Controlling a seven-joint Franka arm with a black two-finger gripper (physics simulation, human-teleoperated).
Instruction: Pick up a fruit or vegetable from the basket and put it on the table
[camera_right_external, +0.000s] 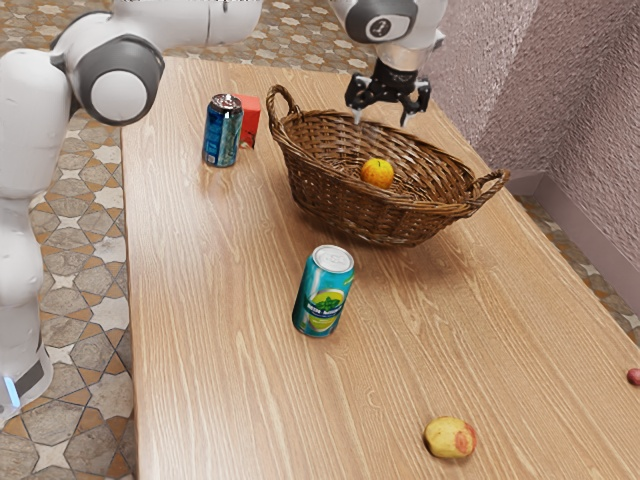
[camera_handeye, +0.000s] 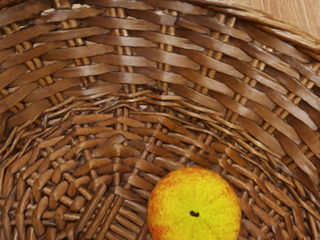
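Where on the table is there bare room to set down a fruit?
The table is bare between the teal can and the yellow-red fruit, and from that fruit up to the basket. It is crowded beside the basket, where the blue can and red box stand close together.

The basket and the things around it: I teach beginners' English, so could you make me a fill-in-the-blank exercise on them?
1. The yellow-orange fruit lies inside the ____.
2. The gripper has its fingertips apart, so it is ____.
3. Next to a blue can is a box coloured ____.
4. Counting the green can too, there are ____ cans.

Missing words: basket; open; red; two.
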